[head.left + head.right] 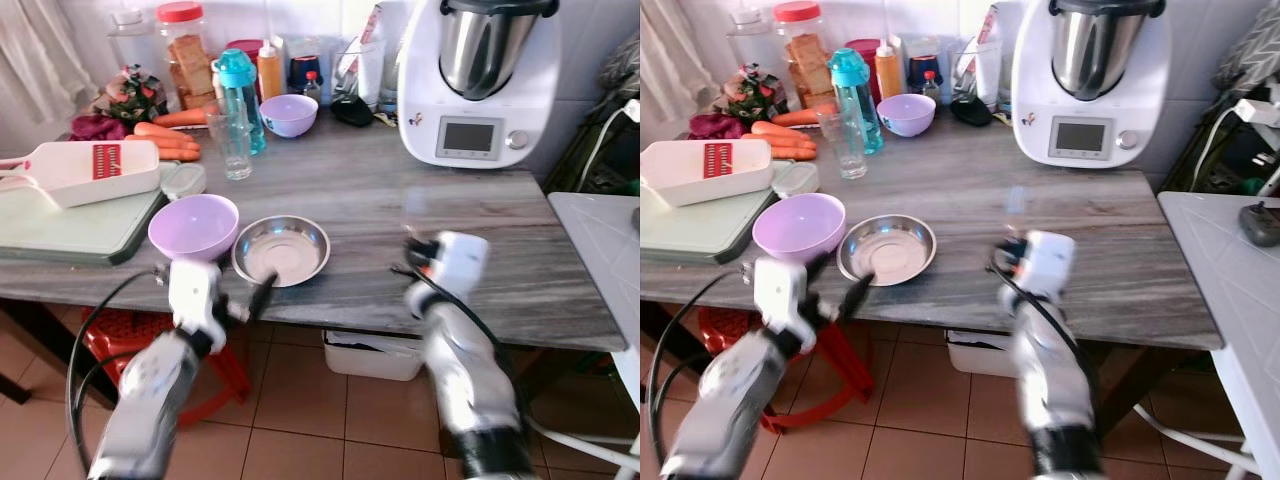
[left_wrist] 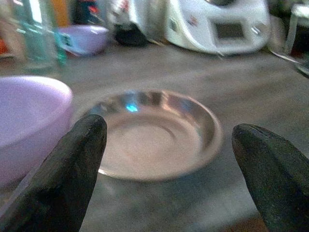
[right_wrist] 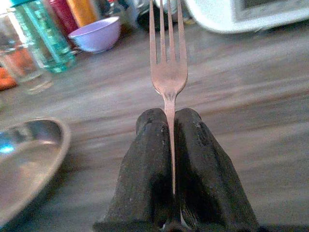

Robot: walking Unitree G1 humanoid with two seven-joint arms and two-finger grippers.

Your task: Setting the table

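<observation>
Right gripper (image 3: 171,121) jaws pressed together, pinching fork (image 3: 168,67) by handle, tines pointing out ahead over grey worktop (image 1: 450,220). Left gripper (image 2: 169,159) jaws spread wide; steel plate (image 2: 154,133) lies on worktop just ahead, between them. Lilac bowl (image 1: 193,226) sits just beside plate, touching or nearly. Glass (image 1: 232,142), teal bottle (image 1: 240,95) further beyond
</observation>
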